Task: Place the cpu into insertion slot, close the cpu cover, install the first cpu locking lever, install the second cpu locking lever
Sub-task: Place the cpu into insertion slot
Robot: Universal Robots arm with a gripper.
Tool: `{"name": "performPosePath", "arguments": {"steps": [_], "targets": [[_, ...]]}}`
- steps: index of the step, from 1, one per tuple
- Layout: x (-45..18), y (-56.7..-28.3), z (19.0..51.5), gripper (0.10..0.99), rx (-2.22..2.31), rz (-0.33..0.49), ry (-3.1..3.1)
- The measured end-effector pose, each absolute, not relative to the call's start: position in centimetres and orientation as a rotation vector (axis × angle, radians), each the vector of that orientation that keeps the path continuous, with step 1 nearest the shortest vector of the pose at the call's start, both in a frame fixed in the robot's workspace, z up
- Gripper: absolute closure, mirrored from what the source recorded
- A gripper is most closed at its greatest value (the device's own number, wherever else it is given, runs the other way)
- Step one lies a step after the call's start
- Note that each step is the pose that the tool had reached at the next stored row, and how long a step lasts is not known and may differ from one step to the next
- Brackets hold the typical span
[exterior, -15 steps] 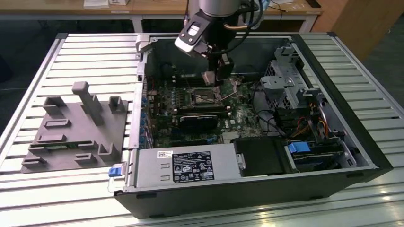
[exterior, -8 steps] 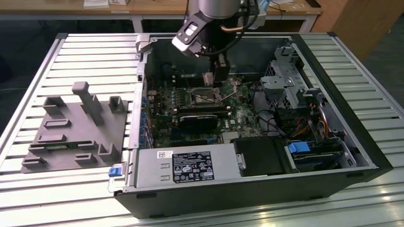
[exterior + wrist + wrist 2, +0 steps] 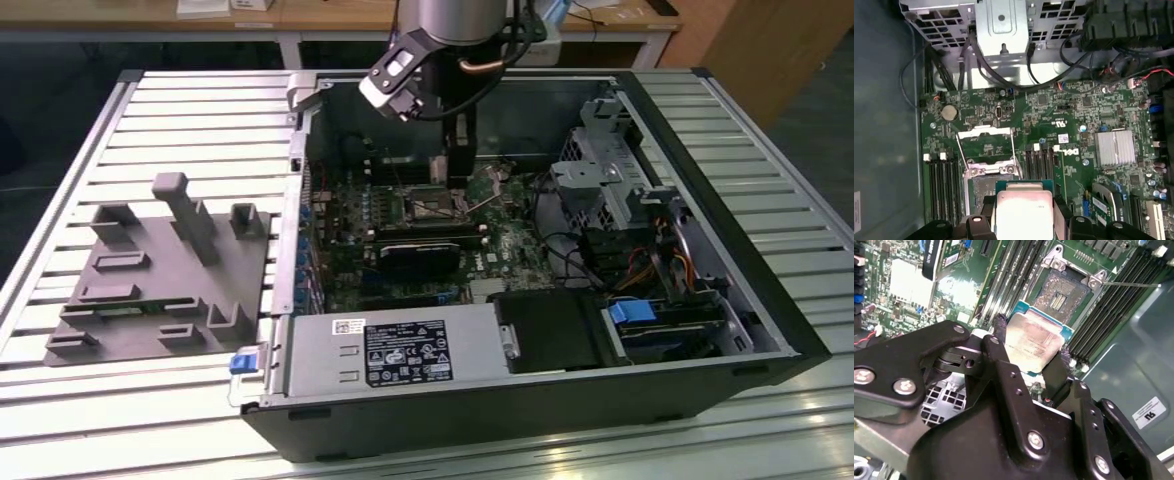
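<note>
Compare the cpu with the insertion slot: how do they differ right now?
The cpu shows a pale metal face; the insertion slot has a dark centre inside a grey rim. The cpu is held in the gripper, off the motherboard; the insertion slot is fixed in it, uncovered and empty. Both are square and similar in size.

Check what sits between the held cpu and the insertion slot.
Nothing. In the second wrist view the cpu, clamped in the tool, hangs near the open insertion slot, and the stretch between them is bare.
</note>
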State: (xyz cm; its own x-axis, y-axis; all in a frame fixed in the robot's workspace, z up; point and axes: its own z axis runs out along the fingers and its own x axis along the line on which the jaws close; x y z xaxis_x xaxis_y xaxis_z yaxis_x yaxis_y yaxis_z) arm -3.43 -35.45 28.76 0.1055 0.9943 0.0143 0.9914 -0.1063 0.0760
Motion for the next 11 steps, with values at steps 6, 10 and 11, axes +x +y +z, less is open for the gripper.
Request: {"name": "performPosePath", "arguments": {"steps": [6, 10, 11], "targets": [[-3.7, -35.3, 28.1, 0.545, 2.264, 0.097, 2.109], [-3.8, -35.2, 27.6, 0.545, 2.218, 0.099, 2.158], [-3.8, -35.2, 27.4, 0.545, 2.209, 0.100, 2.167]]}}
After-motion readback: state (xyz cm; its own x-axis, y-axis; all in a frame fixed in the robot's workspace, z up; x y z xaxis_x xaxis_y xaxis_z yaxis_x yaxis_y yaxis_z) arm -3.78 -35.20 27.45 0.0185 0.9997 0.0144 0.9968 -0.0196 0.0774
